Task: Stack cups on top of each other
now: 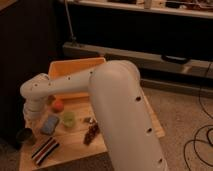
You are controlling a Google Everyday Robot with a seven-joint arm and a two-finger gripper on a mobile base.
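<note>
Starting at the near edge of the counter (70, 147), the striped block (44, 150) lies by the front-left corner. Just behind it, at the left edge, stands the dark cup (25, 136). The gripper (31, 122) hangs right above that cup. I cannot tell whether the jaws are apart, together or clamped on it. Further in sit the blue sponge (50, 124) and, beside it, the pale green cup (68, 118), with the orange ball (58, 105) beyond. The cups stand unstacked, so the step in hand looks like picking the dark one. Next it would need lifting clear, carrying over the sponge and setting onto the green cup.
</note>
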